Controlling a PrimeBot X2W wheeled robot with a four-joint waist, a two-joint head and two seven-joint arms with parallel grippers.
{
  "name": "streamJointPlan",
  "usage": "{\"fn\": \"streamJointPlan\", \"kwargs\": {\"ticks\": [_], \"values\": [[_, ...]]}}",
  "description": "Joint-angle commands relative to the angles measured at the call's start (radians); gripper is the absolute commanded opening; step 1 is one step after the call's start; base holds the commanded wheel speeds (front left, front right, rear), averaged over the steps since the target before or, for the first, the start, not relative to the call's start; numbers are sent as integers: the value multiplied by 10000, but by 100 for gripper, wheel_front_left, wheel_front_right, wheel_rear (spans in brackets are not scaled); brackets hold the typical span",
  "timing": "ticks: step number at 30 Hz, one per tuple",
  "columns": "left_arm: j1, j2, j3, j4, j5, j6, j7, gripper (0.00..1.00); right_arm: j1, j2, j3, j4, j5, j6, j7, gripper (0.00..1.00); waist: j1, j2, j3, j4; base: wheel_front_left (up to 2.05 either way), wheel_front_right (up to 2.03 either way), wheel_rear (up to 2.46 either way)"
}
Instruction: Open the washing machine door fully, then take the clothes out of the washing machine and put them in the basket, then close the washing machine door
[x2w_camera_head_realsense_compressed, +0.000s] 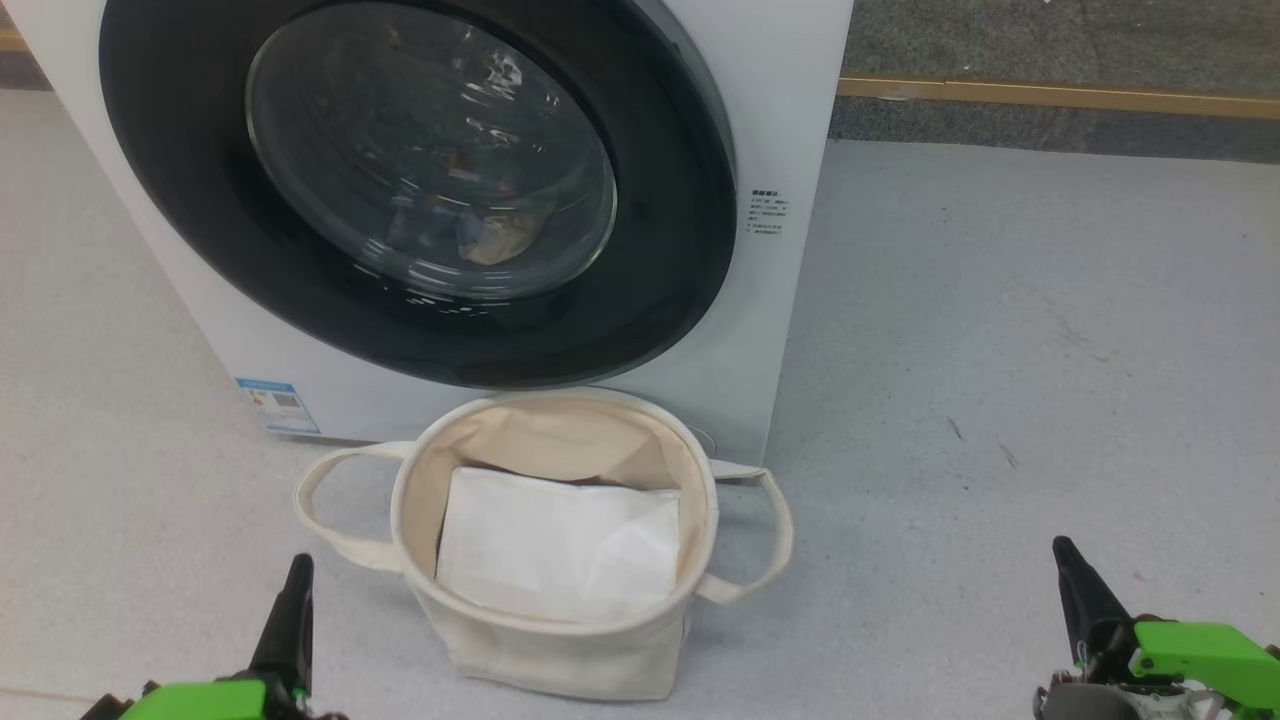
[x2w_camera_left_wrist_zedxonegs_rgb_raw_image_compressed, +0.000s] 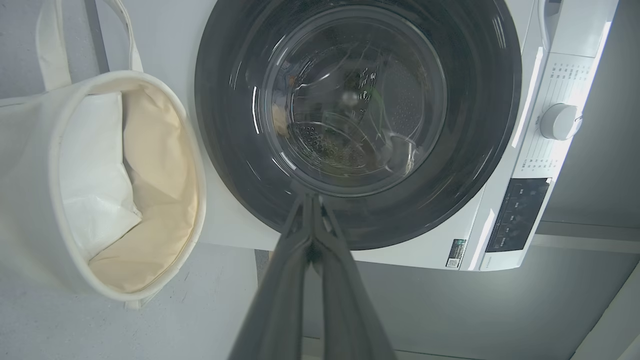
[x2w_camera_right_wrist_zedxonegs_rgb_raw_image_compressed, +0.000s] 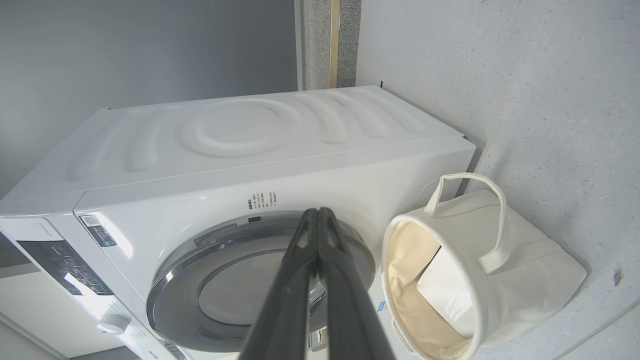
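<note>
The white washing machine (x2w_camera_head_realsense_compressed: 790, 120) stands straight ahead. Its round black door (x2w_camera_head_realsense_compressed: 650, 280) lies flat against the front. Through the glass porthole a dim patch of cream-beige clothes (x2w_camera_head_realsense_compressed: 497, 240) shows inside the drum. On the floor just in front of the washer sits the cream canvas basket (x2w_camera_head_realsense_compressed: 560, 660). My left gripper (x2w_camera_head_realsense_compressed: 296, 575) is shut and empty at the lower left, a little left of the basket. My right gripper (x2w_camera_head_realsense_compressed: 1064, 552) is shut and empty, well off to the basket's right. The left wrist view has my left gripper (x2w_camera_left_wrist_zedxonegs_rgb_raw_image_compressed: 311, 198) pointing at the door (x2w_camera_left_wrist_zedxonegs_rgb_raw_image_compressed: 475, 100); the right wrist view has my right gripper (x2w_camera_right_wrist_zedxonegs_rgb_raw_image_compressed: 317, 213) pointing the same way.
A flat white sheet (x2w_camera_head_realsense_compressed: 560, 550) lies in the basket. The washer's knob (x2w_camera_left_wrist_zedxonegs_rgb_raw_image_compressed: 560, 121) and dark control panel (x2w_camera_left_wrist_zedxonegs_rgb_raw_image_compressed: 517, 215) are on its upper front. Grey speckled floor (x2w_camera_head_realsense_compressed: 1050, 330) spreads right of the washer, ending at a wooden strip (x2w_camera_head_realsense_compressed: 1050, 95).
</note>
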Motion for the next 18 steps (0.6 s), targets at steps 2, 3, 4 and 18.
{"fn": "streamJointPlan", "kwargs": {"ticks": [2, 3, 4, 18], "values": [[-442, 56, 333, -362, -34, -71, 77, 0, -502, -60, 200, -355, -30, 4, 73, 0, 0, 0, 0, 0, 0, 0, 0], [-442, 56, 333, -362, -34, -71, 77, 0, -502, -60, 200, -355, -30, 4, 73, 0, 0, 0, 0, 0, 0, 0, 0], [-442, 56, 333, -362, -34, -71, 77, 0, -502, -60, 200, -355, -30, 4, 73, 0, 0, 0, 0, 0, 0, 0, 0], [-442, 56, 333, -362, -34, -71, 77, 0, -502, -60, 200, -355, -30, 4, 73, 0, 0, 0, 0, 0, 0, 0, 0]]}}
